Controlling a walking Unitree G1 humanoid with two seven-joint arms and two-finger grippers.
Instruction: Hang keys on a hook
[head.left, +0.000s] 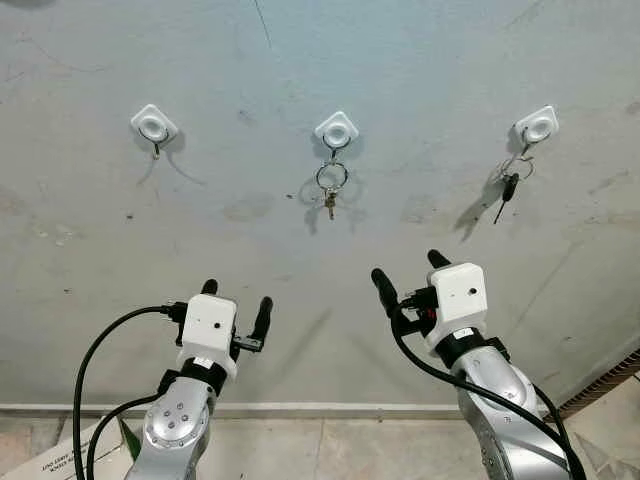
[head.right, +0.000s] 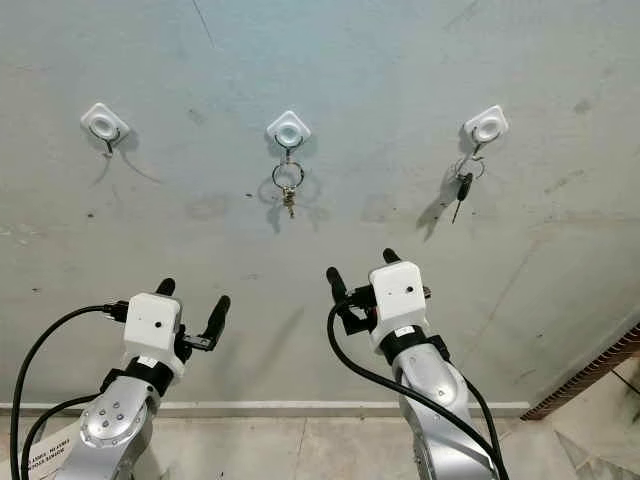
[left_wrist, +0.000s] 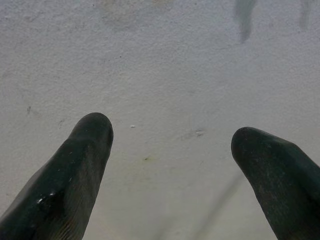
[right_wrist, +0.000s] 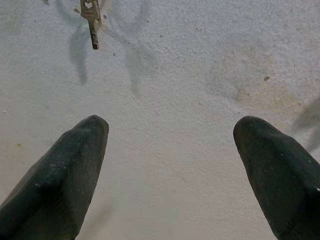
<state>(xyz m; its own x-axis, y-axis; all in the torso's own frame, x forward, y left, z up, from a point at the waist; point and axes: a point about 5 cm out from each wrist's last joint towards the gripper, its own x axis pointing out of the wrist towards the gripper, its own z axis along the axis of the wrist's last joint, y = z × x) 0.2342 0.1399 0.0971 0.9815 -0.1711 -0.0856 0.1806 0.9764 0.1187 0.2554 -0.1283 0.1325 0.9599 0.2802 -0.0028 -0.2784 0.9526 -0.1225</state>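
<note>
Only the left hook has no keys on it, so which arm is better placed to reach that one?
Probably the left. The left gripper, fingers open, is raised below the empty left hook. The right gripper, also open, sits between the middle keys and the right keys.

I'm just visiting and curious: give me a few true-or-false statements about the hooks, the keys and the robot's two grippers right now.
1. Three hooks are on the wall. True.
2. The left hook holds keys. False: it is bare; keys hang on the middle hook and the right hook.
3. The right gripper grips a key. False: its fingers are open and empty.
4. The left gripper is open. True.
5. The middle keys hang from a ring. True.
</note>
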